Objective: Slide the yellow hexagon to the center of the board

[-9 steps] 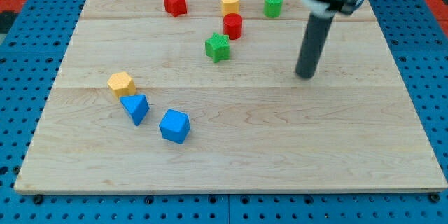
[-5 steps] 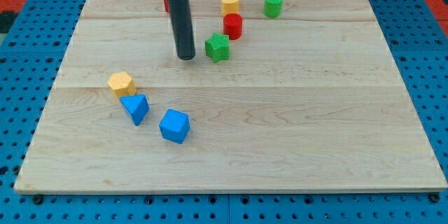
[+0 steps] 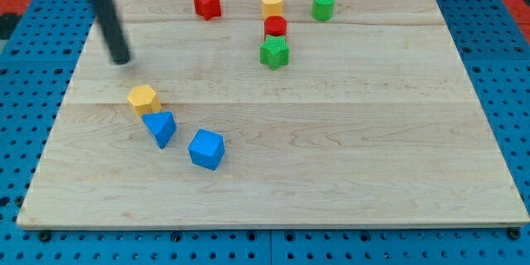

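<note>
The yellow hexagon (image 3: 143, 98) lies at the board's left, just above a blue triangular block (image 3: 160, 127). My tip (image 3: 122, 60) rests on the board above and slightly left of the yellow hexagon, a short gap away, touching no block. The rod rises toward the view's top left.
A blue cube (image 3: 206, 149) lies right of the blue triangular block. A red star (image 3: 207, 3), yellow heart (image 3: 272, 3) and green cylinder (image 3: 323, 6) line the top. A red cylinder (image 3: 275, 26) sits just above a green star (image 3: 274, 52). The wooden board (image 3: 348, 157) ends in blue pegboard.
My tip swept from the right across the board to the upper left. The green star shifted right and up, now touching below the red cylinder.
</note>
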`<state>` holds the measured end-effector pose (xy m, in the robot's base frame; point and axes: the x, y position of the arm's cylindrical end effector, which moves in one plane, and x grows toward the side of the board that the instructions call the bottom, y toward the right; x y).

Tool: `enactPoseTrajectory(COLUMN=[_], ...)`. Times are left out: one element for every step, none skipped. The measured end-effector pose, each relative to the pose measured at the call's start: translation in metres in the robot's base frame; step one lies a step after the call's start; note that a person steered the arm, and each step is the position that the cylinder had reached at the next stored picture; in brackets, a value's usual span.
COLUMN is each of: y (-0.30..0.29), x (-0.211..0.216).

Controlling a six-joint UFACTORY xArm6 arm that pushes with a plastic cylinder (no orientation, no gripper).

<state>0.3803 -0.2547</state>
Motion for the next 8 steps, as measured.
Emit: enactPoseTrajectory(y=[0.018, 0.097, 0.15, 0.099, 0.103, 0.109, 0.075, 0.121], x=[0.085, 0.088, 0.059, 0.055, 0.038, 0.036, 0.03, 0.014])
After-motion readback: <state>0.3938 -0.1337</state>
